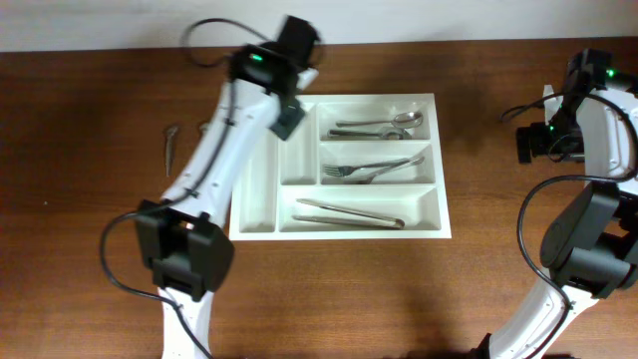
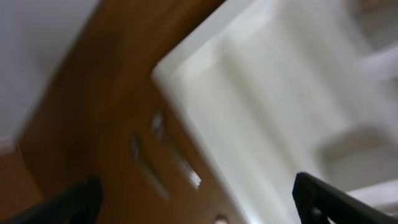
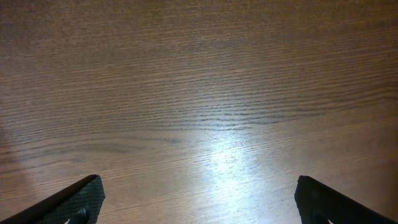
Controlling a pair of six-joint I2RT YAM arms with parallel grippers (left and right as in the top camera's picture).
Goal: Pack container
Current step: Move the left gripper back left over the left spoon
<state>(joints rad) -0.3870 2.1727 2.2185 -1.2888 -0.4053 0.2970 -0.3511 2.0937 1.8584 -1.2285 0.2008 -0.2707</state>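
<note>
The container, a white five-compartment tray (image 1: 444, 170), lies mid-table. Its long compartments hold spoons (image 1: 384, 126), forks (image 1: 369, 168) and a long metal utensil (image 1: 349, 213). The two narrow upright compartments look empty. My left gripper (image 1: 288, 118) hovers over the tray's top-left corner. In the blurred left wrist view its fingers (image 2: 196, 199) are open and empty, over the tray's edge (image 2: 186, 62) and the table beside it. My right gripper (image 1: 528, 145) is far right, away from the tray, open and empty (image 3: 199, 199) above bare wood.
A loose metal utensil (image 1: 171, 148) lies on the brown table left of the tray, with another small piece (image 1: 204, 128) near it. Blurred shiny utensils (image 2: 157, 124) show on the wood in the left wrist view. The left arm crosses the tray's left side.
</note>
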